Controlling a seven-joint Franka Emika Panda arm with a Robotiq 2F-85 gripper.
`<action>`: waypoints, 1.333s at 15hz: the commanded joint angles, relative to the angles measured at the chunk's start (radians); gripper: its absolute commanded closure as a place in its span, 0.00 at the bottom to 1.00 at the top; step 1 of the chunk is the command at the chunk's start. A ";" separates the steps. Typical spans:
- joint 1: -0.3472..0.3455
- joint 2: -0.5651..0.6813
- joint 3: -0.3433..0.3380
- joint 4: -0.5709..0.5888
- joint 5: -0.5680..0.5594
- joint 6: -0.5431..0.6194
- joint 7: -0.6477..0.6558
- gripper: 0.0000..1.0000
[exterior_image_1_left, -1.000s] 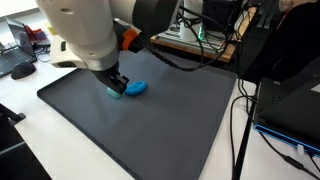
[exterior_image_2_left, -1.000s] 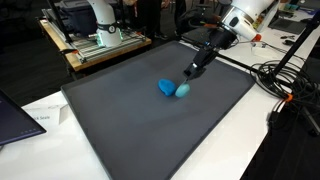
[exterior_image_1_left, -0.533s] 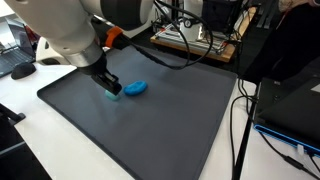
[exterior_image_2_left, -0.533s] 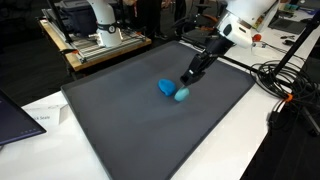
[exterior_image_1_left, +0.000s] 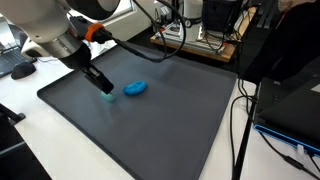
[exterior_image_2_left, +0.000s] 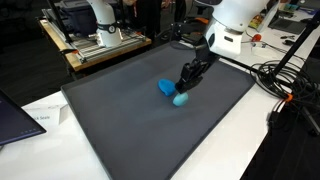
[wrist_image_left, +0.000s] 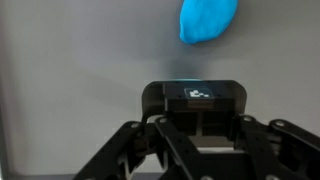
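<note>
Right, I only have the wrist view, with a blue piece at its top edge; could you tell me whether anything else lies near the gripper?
Observer: Yes, a small turquoise piece sits right at the tip of the gripper.
Operator: Does it touch the blue piece?
Observer: No, in an exterior view a strip of the dark mat shows between it and the blue piece.
Operator: Are they near the mat's edge?
Observer: No, the turquoise piece is held above the mat by the gripper, and the blue one lies well inside the mat, which covers a white table.
</note>
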 joint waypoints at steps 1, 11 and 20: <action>-0.045 -0.046 0.035 -0.050 0.059 0.063 -0.022 0.78; -0.113 -0.208 0.043 -0.296 0.163 0.214 -0.077 0.78; -0.111 -0.472 0.022 -0.671 0.212 0.328 -0.117 0.78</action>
